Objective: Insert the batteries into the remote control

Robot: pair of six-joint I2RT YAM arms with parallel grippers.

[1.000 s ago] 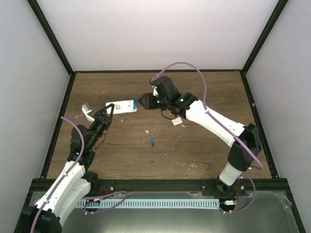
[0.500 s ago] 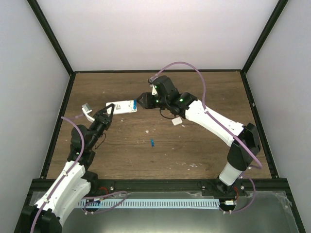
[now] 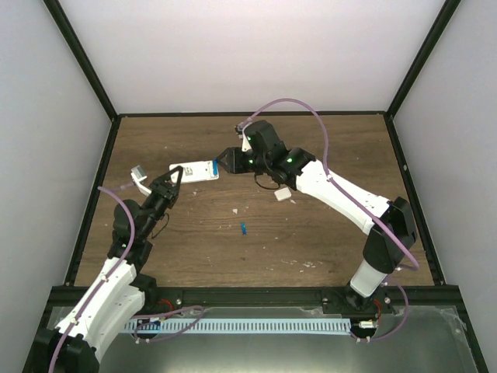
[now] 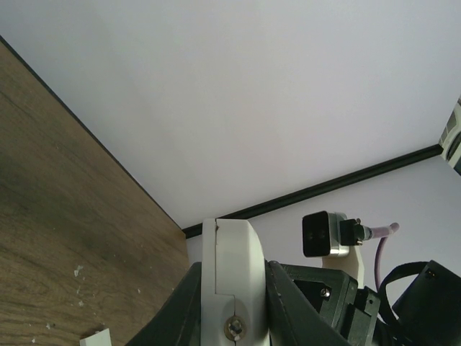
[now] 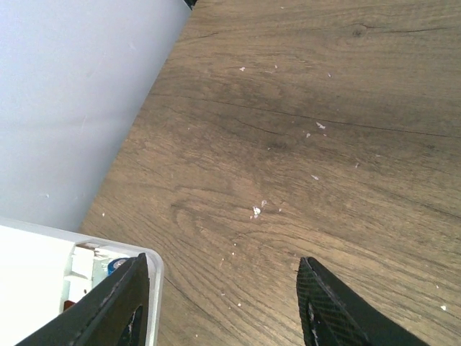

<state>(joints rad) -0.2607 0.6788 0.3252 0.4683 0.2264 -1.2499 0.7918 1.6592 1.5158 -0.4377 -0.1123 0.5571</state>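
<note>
I see the remote (image 3: pixel 194 169) in the left pincer (image 3: pixel 172 180). This pincer is closed tight on one end of the white bar, and in the left wrist view the bar stands straight between the two dark fingers. The free end of the remote points to the right pincer (image 3: pixel 226 161), which is just beside it at the far middle of the surface (image 3: pixel 326 140). In the right wrist view this end shows at the lower left, with the compartment open, and a small blue part of a battery (image 5: pixel 113 267) is inside it. The right pincer is about half open and has nothing between its fingers (image 5: pixel 328 310); only bare wood shows in the gap. One finger is in front of the corner of the remote, but I cannot tell if it touches it. The other battery (image 3: pixel 243 228) lies alone on the surface, nearer to the bases and well apart from both pincers. The small white cover (image 3: pixel 282 194) lies under the right arm.
</note>
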